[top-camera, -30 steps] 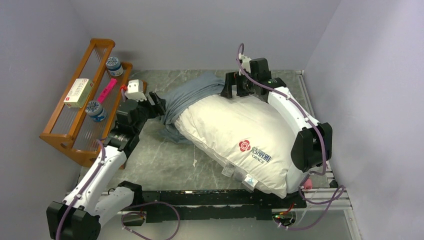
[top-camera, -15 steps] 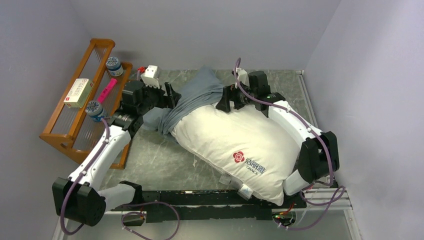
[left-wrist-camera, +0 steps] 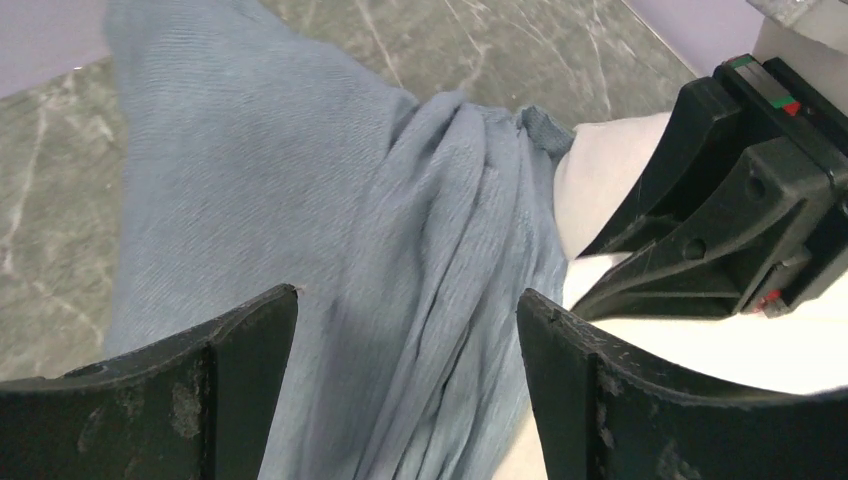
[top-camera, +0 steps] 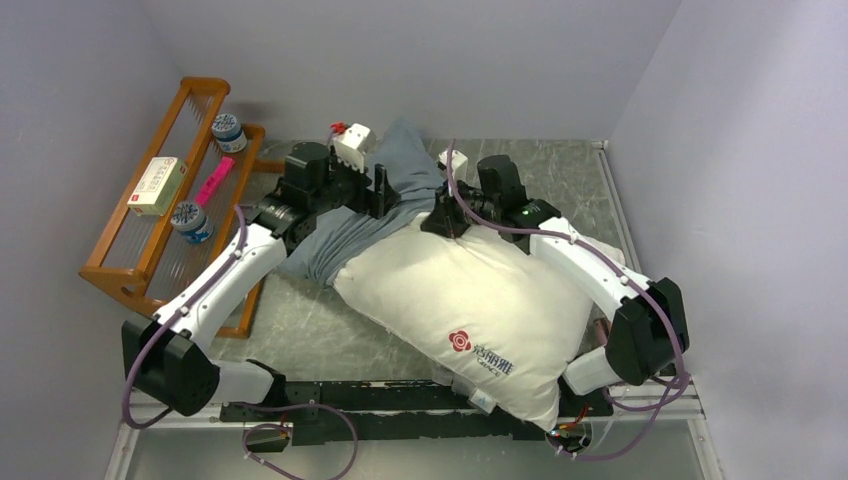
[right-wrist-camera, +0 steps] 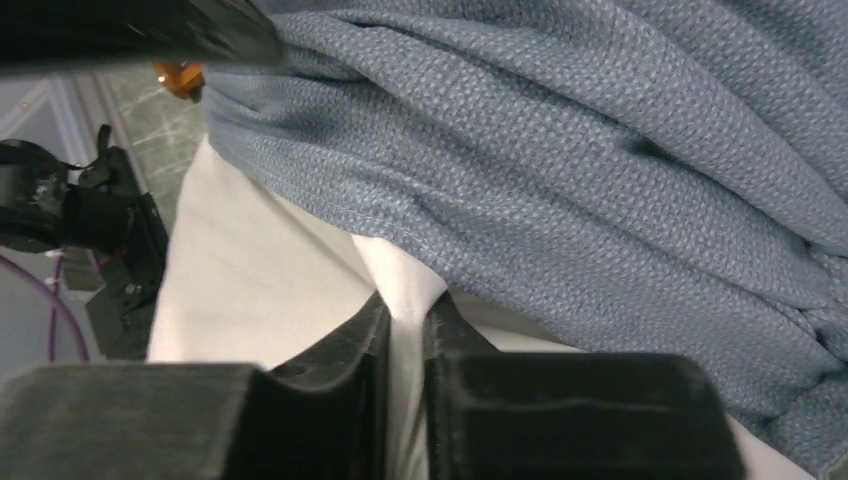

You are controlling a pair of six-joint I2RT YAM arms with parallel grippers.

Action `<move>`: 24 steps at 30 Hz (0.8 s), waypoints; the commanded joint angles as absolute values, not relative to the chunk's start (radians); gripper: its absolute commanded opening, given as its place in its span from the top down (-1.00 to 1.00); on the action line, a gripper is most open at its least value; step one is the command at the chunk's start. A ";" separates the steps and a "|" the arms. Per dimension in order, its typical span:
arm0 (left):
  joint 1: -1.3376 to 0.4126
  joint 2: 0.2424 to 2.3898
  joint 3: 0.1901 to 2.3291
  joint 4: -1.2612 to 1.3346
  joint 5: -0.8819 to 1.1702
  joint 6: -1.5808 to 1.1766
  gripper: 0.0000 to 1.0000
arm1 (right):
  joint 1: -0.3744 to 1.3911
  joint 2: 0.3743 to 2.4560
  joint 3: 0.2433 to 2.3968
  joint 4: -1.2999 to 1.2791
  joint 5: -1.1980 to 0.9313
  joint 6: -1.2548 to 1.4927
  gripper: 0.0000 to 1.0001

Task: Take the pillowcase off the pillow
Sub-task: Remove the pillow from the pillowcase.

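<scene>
- Marbled grey-green tabletop [top-camera: 320, 320], closed in by pale lilac walls [top-camera: 400, 60], is carrying the whole job. A wooden rack [top-camera: 130, 285] is sitting at its left edge, well apart from the work.
- We are finding the pillow [top-camera: 470, 290] lying diagonally across the table. Its red logo [top-camera: 460, 340] is facing up near the arm bases and its far end is running under the pillowcase [top-camera: 408, 158].
- We are watching the right gripper [right-wrist-camera: 405, 305] pinching a thin fold of the white pillow just below the cloth's stitched hem [right-wrist-camera: 340, 205], its fingers [right-wrist-camera: 340, 350] pressed almost together. We are judging this to be an anchor, so the pillow is not dragged along when the cover is pulled.
- We are seeing the left gripper [left-wrist-camera: 407, 310] hovering over the bunched pillowcase with its jaws spread wide, one on either side of the folds and gripping nothing. It is sitting just beside the right gripper (whose black fingers are showing at the edge of the left wrist view). We are taking it to be lining up a grab on the cloth, to draw it off toward the far left.
- We are noting how the pillowcase is looking: plain grey-blue, finely woven, gathered into long soft ridges and heaped at the pillow's far corner. No patterned face is showing from any view.
- We are judging the cover to be nearly off, since most of the pillow is lying bare and only that far corner is sitting under cloth.
</scene>
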State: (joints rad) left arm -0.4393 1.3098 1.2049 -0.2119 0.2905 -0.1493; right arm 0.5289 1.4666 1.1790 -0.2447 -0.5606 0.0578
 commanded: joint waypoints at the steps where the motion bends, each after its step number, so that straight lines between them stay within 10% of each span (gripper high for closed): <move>1: -0.486 1.350 1.299 -0.267 0.280 -0.079 -0.69 | 0.602 1.431 1.141 -0.316 -0.686 0.057 0.91; 18: -0.566 1.458 1.397 -0.379 0.144 0.066 -0.56 | 0.646 1.361 1.110 -0.303 -0.629 0.028 1.00; 24: -0.575 1.473 1.395 -0.353 0.021 0.052 0.16 | 0.646 1.336 1.109 -0.315 -0.604 0.022 1.00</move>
State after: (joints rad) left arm -0.5697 1.4689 1.3594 -0.3809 0.1322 0.0418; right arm 0.6109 1.3880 1.1294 -0.2176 -0.5133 0.0143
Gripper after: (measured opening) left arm 0.553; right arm 0.033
